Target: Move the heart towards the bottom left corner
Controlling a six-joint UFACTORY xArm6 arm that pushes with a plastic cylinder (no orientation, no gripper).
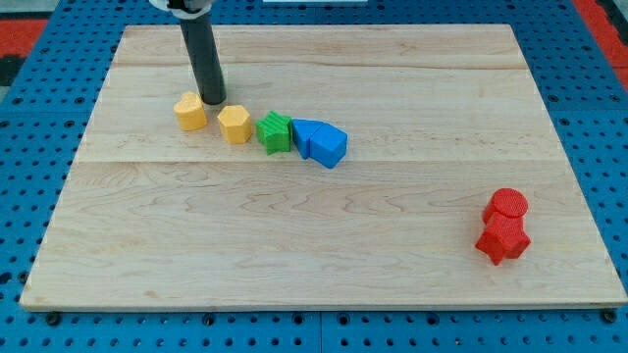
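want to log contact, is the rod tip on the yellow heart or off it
On it, or nearly: my tip sits at the yellow heart's upper right edge, no gap visible.

Five blocks (261, 129) row upper left; two blocks (503, 226) lower right.

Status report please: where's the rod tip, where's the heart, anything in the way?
My tip just above-right of yellow heart block, near touching. Yellow hexagonal block on its right. Path toward bottom left unobstructed.
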